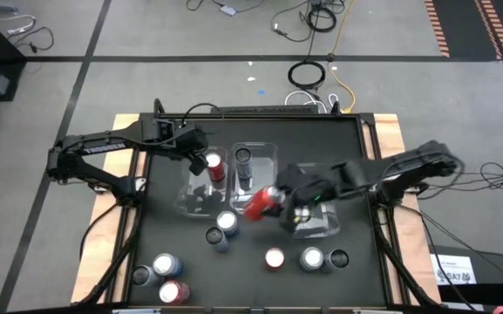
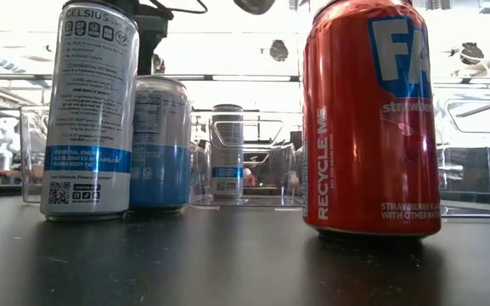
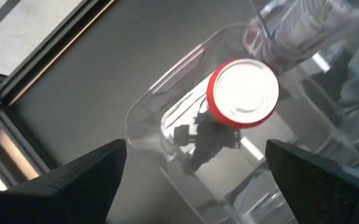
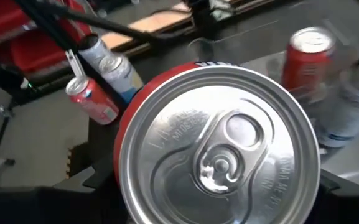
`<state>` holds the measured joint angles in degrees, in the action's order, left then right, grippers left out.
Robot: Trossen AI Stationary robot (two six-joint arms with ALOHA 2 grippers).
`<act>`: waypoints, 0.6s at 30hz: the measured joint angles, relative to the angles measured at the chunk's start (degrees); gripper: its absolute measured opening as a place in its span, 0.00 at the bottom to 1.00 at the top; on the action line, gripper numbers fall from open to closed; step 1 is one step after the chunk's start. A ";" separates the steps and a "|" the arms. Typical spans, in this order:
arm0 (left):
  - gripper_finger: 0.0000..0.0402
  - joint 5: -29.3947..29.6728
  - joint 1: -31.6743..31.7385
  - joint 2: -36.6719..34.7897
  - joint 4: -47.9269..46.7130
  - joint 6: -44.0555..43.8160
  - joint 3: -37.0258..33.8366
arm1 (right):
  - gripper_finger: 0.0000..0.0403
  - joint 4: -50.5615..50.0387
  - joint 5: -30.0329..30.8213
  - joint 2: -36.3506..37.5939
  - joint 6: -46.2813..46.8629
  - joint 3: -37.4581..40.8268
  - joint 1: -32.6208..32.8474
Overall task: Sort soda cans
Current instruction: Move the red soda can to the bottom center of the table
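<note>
The right gripper (image 1: 273, 199) holds a red can (image 1: 258, 205) tilted in the air above the middle of the worktop (image 1: 251, 275), just beside the clear bins; its fingers are closed around the can's body, and in the right wrist view the silver top (image 4: 219, 155) fills the picture. The left gripper (image 1: 197, 148) hovers over the left bin (image 1: 190, 202), fingers spread wide and empty, directly above a red can (image 3: 241, 93) standing upright inside that bin.

I judge these cans rigid but thin-walled: a firm squeeze could dent them, and the smooth painted metal may slip. If full, they carry real weight. The best hold is across the middle of the body, not at the tapered rim.

Around them, a dark can (image 1: 244, 159) stands in the middle bin (image 1: 267, 150), and a third bin (image 1: 314, 228) lies under the right arm. On the open worktop stand 2 silver-blue cans (image 1: 225, 222), 3 more at the near left corner (image 1: 166, 264), and 3 in a row to the right (image 1: 310, 258). The low view shows a tall silver-blue can (image 2: 92, 110) and a red can (image 2: 370, 119) up close.

The bin walls crowd any sideways approach, and neighbouring cans standing close together could be knocked over.
</note>
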<state>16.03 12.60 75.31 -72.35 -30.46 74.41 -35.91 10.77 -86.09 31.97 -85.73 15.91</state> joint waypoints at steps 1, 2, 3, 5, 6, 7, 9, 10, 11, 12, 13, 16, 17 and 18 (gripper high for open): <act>0.98 -0.02 0.00 0.00 -0.40 0.91 0.00 | 0.69 -2.70 -0.01 -2.86 0.44 -3.47 0.52; 0.98 -0.06 0.00 0.00 -0.79 1.42 0.00 | 0.69 -6.01 -0.10 -5.79 1.07 -7.00 0.99; 0.98 -0.09 0.00 0.00 -0.94 1.91 0.00 | 0.69 -9.79 -0.14 -8.77 1.96 -10.57 1.33; 0.98 -0.13 0.00 0.00 -0.97 2.42 0.00 | 0.69 -16.87 -0.32 -14.60 3.70 -17.21 1.80; 0.98 -0.15 0.01 0.00 -1.08 2.46 0.00 | 0.69 -19.84 -0.31 -17.20 4.53 -20.08 2.10; 0.98 -0.15 0.00 0.00 -1.19 2.50 0.00 | 0.69 -22.23 -0.36 -19.58 5.31 -22.50 2.41; 0.98 -0.17 0.00 0.00 -1.61 2.82 0.00 | 0.69 -25.55 -0.33 -23.73 6.52 -26.64 3.09; 0.98 -0.18 0.00 0.00 -1.85 2.90 0.00 | 0.69 -26.18 -0.41 -25.36 6.92 -28.07 3.53; 0.98 -0.20 0.00 0.00 -2.16 2.93 0.00 | 0.69 -26.28 -0.45 -26.94 7.49 -29.24 3.92; 0.98 -0.26 0.00 0.00 -2.41 2.93 0.00 | 0.69 -26.15 -0.60 -28.14 8.20 -29.90 4.25; 0.98 -0.28 0.00 0.00 -2.56 2.93 0.00 | 0.69 -25.89 -0.71 -29.33 9.07 -30.25 4.62; 0.98 -0.30 0.00 0.00 -3.20 2.93 0.00 | 0.70 -24.95 -0.78 -32.25 11.66 -30.38 5.38; 0.98 -0.30 0.01 -0.01 -3.25 2.93 0.00 | 0.70 -24.69 -0.63 -33.16 12.40 -30.38 5.56; 0.98 -0.30 0.00 0.00 -3.22 2.93 0.00 | 0.70 -24.52 -0.44 -34.08 12.99 -30.40 5.74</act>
<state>15.73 12.60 75.31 -75.57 -27.53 74.41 -60.43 10.33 -120.17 44.96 -116.13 21.64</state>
